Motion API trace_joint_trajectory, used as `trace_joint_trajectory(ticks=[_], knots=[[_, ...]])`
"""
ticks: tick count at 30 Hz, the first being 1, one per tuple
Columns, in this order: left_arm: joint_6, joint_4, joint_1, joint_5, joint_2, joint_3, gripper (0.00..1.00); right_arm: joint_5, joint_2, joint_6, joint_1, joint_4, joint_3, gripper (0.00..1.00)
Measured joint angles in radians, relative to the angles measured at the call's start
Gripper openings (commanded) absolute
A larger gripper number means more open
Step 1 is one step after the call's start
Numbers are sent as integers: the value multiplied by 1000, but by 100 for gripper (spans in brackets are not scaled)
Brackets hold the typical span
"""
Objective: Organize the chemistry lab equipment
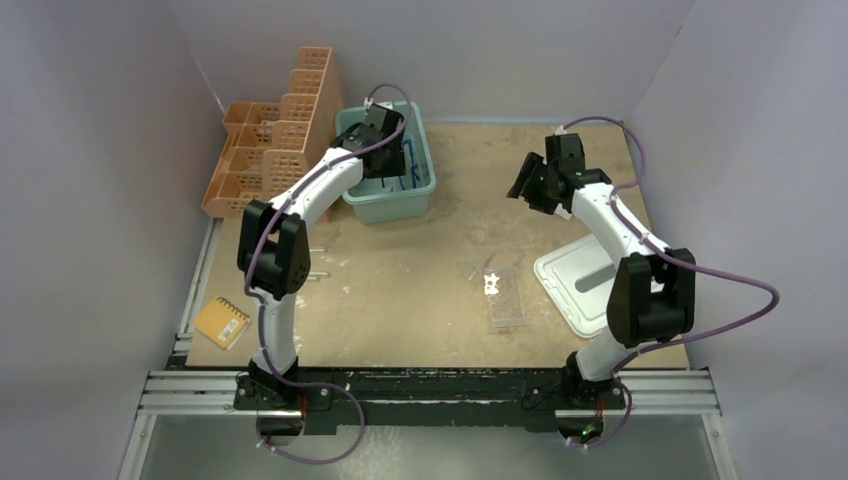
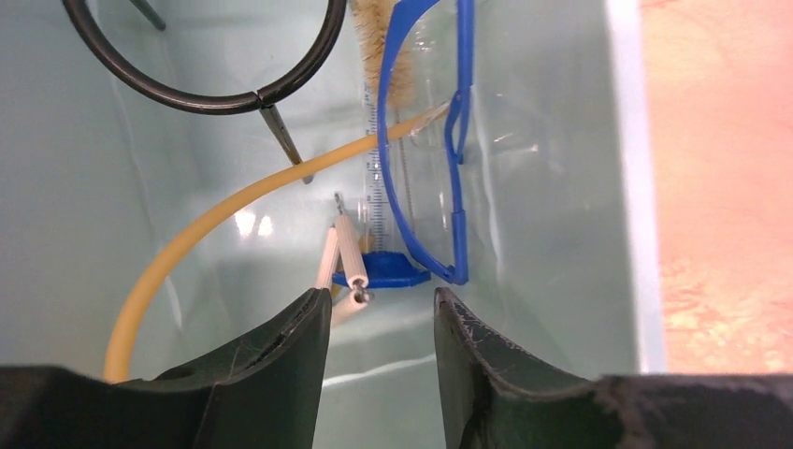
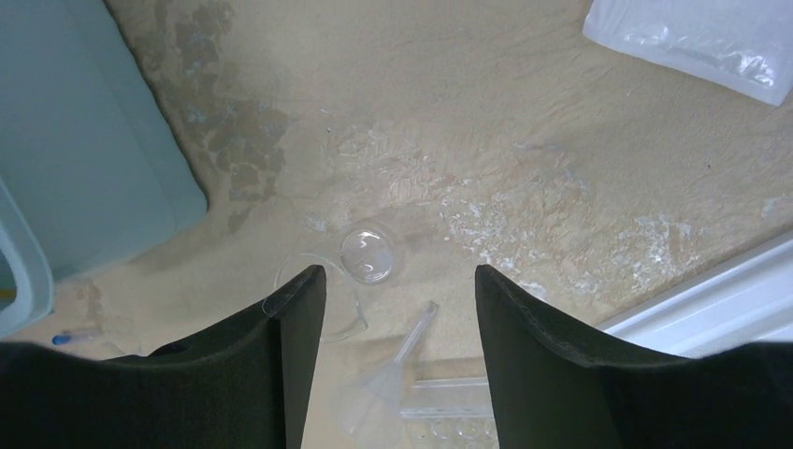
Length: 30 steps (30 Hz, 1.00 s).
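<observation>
My left gripper [image 1: 386,150] [image 2: 382,304] is open and empty inside the teal bin [image 1: 425,190]. Below it in the left wrist view lie the black wire ring with stem [image 2: 215,94], the amber hose [image 2: 206,220], the wire triangle [image 2: 348,257], the blue-framed goggles [image 2: 458,140] and a graduated cylinder on a blue base [image 2: 379,187]. My right gripper [image 1: 528,187] [image 3: 400,276] is open and empty, high above the table. Under it lie a watch glass [image 3: 367,254], a clear dish [image 3: 337,309], a funnel [image 3: 402,365] and the clear tube rack [image 3: 458,402] [image 1: 505,310]. A blue-capped tube [image 3: 70,335] lies at the left.
The orange lattice rack [image 1: 275,135] stands left of the bin. A white lid [image 1: 575,285] lies under my right arm, and its edge shows in the right wrist view [image 3: 720,299]. A small orange notepad [image 1: 222,322] lies at the near left. A brush [image 2: 383,47] leans in the bin.
</observation>
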<state>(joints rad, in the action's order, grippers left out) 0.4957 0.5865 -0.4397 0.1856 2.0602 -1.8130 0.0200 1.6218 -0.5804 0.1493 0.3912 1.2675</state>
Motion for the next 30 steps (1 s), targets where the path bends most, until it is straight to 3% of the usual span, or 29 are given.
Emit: trace_joint_trajectory(ticks=[7, 15, 23, 30], knots=[[-48, -3, -71, -7, -119, -3, 65, -34, -64, 10, 0, -2, -23, 66], [-130, -174, -291, -105, -223, 58, 71, -63, -147, -1, -50, 0, -108, 71], [-157, -213, -358, -139, -88, 58, 77, -55, -227, -66, -135, 27, -220, 81], [-146, -144, -442, -7, 50, 21, 79, -55, -287, -84, -143, 42, -267, 86]])
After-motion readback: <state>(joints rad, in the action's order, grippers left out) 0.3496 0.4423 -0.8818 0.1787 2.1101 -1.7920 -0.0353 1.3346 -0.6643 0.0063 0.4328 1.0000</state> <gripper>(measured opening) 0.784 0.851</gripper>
